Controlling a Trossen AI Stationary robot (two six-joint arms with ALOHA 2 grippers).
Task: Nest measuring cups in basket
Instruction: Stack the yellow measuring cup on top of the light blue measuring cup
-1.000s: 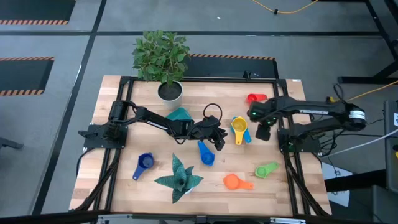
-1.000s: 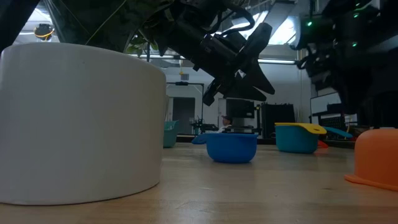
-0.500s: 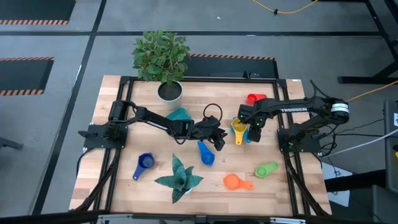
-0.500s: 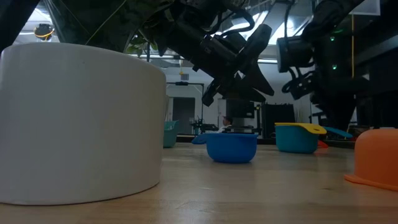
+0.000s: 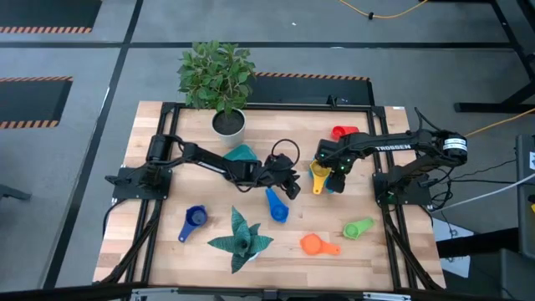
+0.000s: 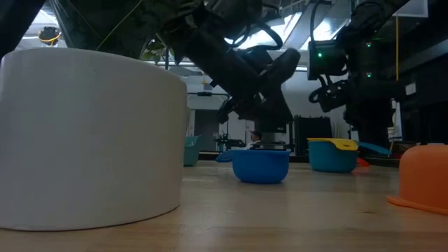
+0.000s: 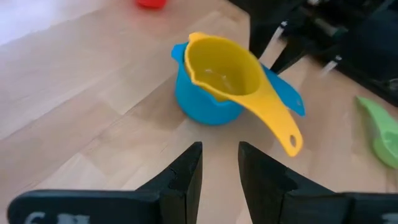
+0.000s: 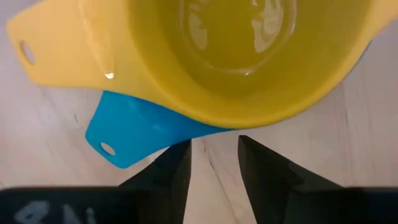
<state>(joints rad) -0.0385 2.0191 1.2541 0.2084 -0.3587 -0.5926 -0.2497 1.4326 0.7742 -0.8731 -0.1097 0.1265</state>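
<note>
A yellow cup (image 5: 320,170) sits nested in a light blue cup (image 7: 205,102) at the table's right middle. My right gripper (image 8: 214,149) hangs open just above them, pointing down, beside the yellow rim (image 8: 249,118) and the light blue handle (image 8: 124,137). My left gripper (image 7: 219,152) is slightly open and empty, slanting down at mid-table (image 5: 292,187), short of that pair. The teal basket (image 5: 242,154) stands behind the left arm. Lying apart on the wood are a red cup (image 5: 341,132), a blue cup (image 5: 276,206), a dark blue cup (image 5: 194,219), an orange cup (image 5: 316,244) and a green cup (image 5: 359,227).
A white plant pot (image 5: 227,123) with a leafy plant stands at the far edge. A spiky green plant (image 5: 241,238) sits near the front edge and fills the left of the low view (image 6: 91,133). Bare wood lies between the cups.
My right gripper has come down and toward the table's left, from beside the nested yellow and light blue cups to just over them. My left gripper has tipped a little further downward while staying in place. The nested cups have shifted slightly toward the table's left; no other cup has moved.
</note>
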